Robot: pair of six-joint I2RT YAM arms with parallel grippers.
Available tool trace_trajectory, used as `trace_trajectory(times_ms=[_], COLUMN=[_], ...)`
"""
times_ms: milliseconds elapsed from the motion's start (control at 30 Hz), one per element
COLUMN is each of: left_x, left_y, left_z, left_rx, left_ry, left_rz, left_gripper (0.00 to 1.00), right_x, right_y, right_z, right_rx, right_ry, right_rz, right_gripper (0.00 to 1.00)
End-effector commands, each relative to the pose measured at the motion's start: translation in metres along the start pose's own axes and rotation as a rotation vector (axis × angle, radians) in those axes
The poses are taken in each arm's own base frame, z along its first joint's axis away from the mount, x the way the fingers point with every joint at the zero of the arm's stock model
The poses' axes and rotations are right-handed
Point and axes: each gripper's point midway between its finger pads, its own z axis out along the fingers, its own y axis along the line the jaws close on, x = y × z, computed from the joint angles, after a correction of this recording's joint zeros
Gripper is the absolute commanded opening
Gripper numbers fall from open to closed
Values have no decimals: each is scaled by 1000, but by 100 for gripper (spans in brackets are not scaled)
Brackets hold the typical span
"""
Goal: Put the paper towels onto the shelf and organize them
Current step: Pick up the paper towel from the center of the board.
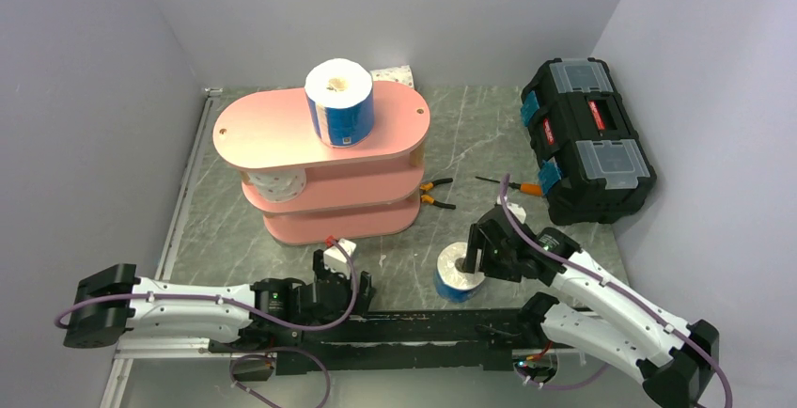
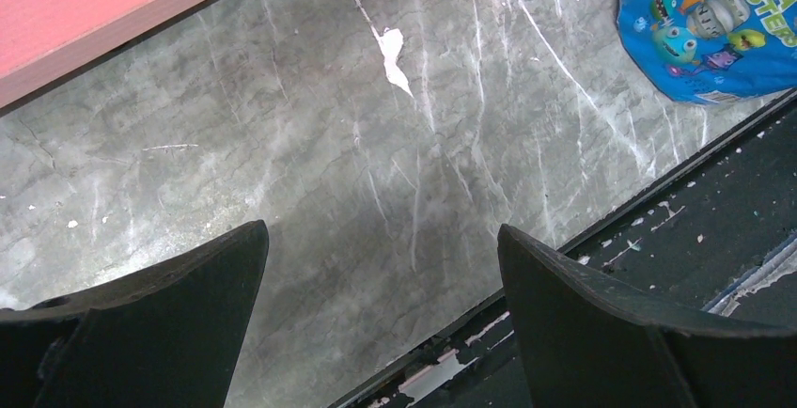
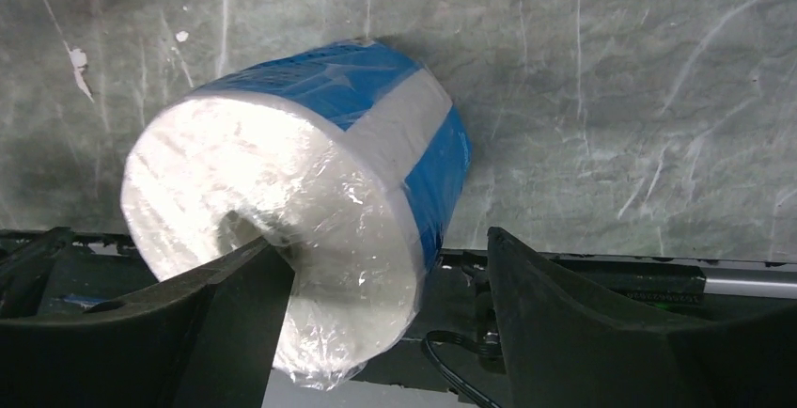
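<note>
Status: the right gripper (image 3: 383,243) is at the blue-wrapped roll (image 3: 310,201), which stands on end on the table (image 1: 395,239), just beside the front rail (image 1: 423,319) and well apart from the shelf (image 1: 273,131). The jaws are apart and straddle the roll's wall. One finger (image 3: 216,333) sits at the mouth of the hollow core; the other hangs outside the wrapper with a visible gap. I don't see it clamped on anything. There is clear film over the white end, and the side is blue with a white stripe. I can't read any text from the right wrist view.

The left gripper (image 2: 381,229) hangs low over bare marble-pattern table, jaws wide apart, nothing between them. At the top right of its view I see a blue wrapper (image 2: 714,32), probably the same roll. It carries cartoon creatures and "SEA MONSTERS", the last letters clipped by the frame edge.

On the shelf, a second blue roll (image 1: 340,100) stands upright on the top board; its print is too small to read. A speckled roll (image 1: 275,184) is on the middle board, left end. Another roll (image 1: 393,76) sits behind the shelf, mostly hidden.

To the right of the shelf are orange-handled pliers (image 1: 435,194), a screwdriver (image 1: 512,184) and a black toolbox (image 1: 587,140). The toolbox's red label is unreadable.
</note>
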Motion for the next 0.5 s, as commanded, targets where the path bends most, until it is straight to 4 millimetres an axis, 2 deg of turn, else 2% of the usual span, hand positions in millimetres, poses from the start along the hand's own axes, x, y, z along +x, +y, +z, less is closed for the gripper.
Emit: trace_trajectory(times_ms=[0,100,233,367,467], left_x=[-3,-2,-2,-3,-3], left_y=[-5,-5,-5,-5,-4], left_z=[-1,-2,-1,-2,-2], left_rx=[32,33,31,29,28], left_ry=[-20,-21,-17,-18,-19], left_rz=[-29,-31,-28,-30,-33], left_gripper=[99,99,99,99,99], right_x=[1,1,-5,-20,-35], right_y=[7,8,13,20,25], right_z=[8,13,13,1,-15], right_rx=[-34,-38,-46,-54,-58], right_ry=[-3,-10,-26,-71,-113], right_rz=[34,37,32,23,11], right_gripper=[74,67,51,37,33])
